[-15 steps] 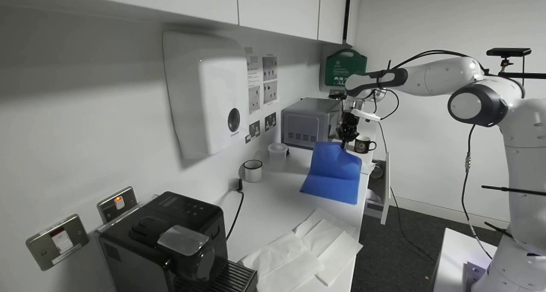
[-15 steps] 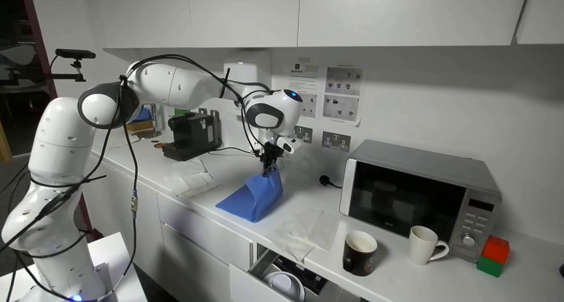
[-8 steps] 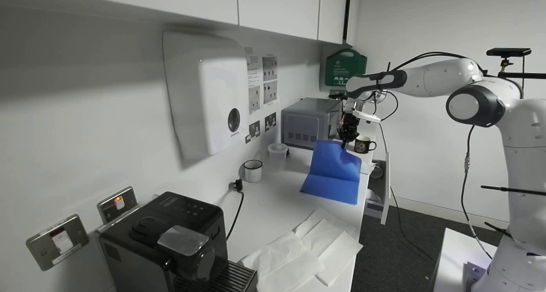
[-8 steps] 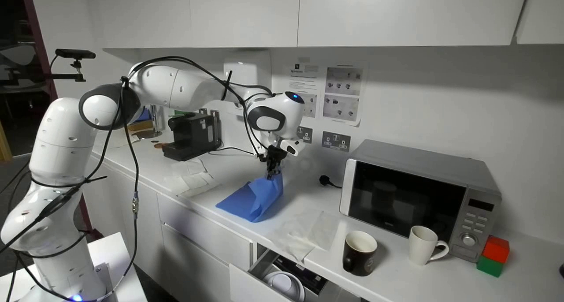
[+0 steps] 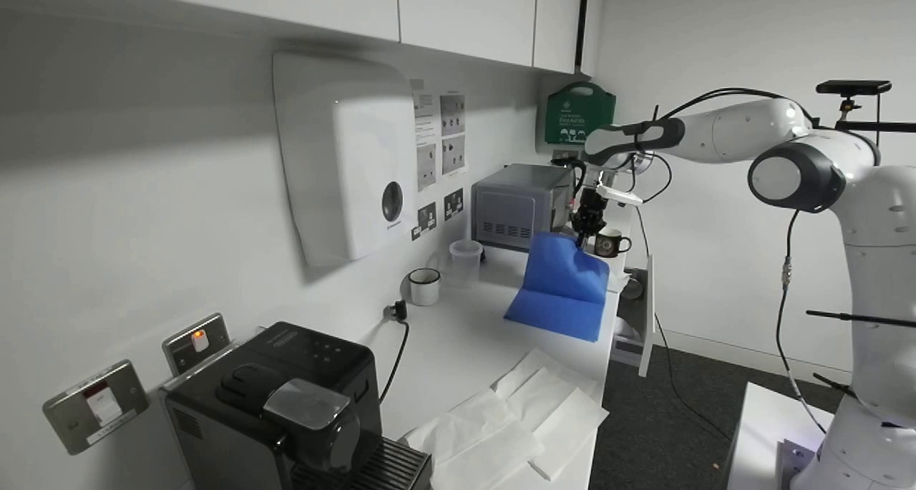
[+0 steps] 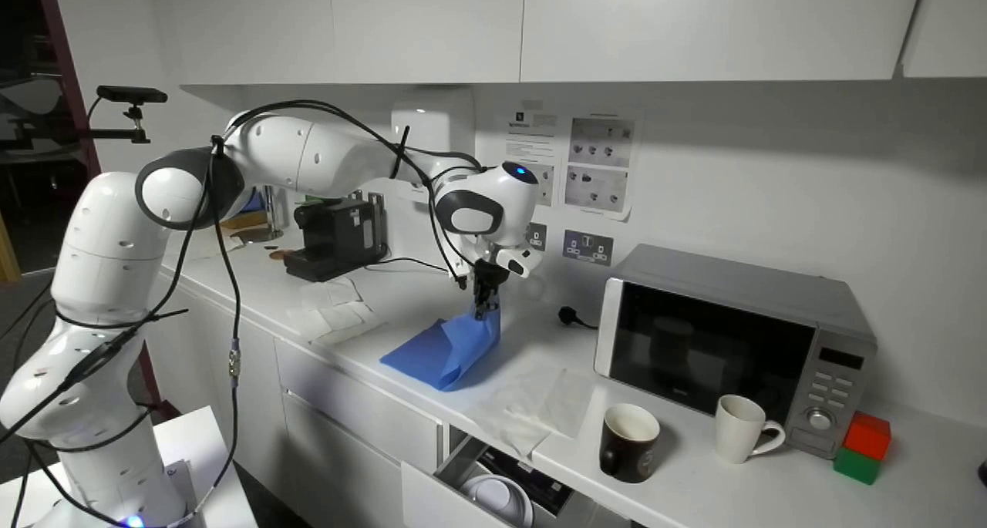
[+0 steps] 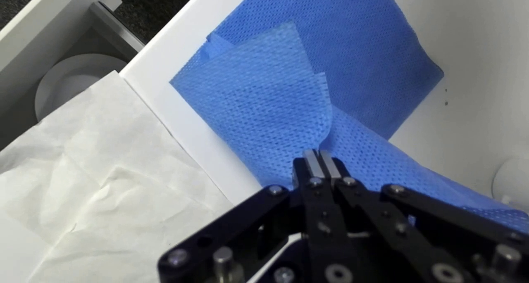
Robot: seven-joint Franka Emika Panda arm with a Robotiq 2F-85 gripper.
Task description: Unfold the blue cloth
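Observation:
The blue cloth (image 5: pixel 558 313) lies partly flat on the white counter, while its remaining part rises in a curved flap to my gripper (image 5: pixel 581 243). In an exterior view the lifted flap (image 6: pixel 468 343) leans toward the microwave, with the gripper (image 6: pixel 486 312) at its top. From the wrist view, an edge of the cloth (image 7: pixel 363 55) runs into the tips of my gripper (image 7: pixel 319 153), which is shut on it. One corner folds over toward the flat part, and the fingers hide the pinched bit.
A wrinkled white sheet (image 7: pixel 115 184) lies beside the cloth, near an open drawer (image 6: pixel 493 491). Beyond stand a microwave (image 6: pixel 732 335), a dark mug (image 6: pixel 630 443) and a white mug (image 6: pixel 740 428). More white sheets (image 5: pixel 508 425) and a black coffee machine (image 5: pixel 279 404) occupy the opposite end.
My gripper has shifted a little toward the microwave, pulling the raised flap along. The flat part of the cloth has hardly moved, and the grip stays shut.

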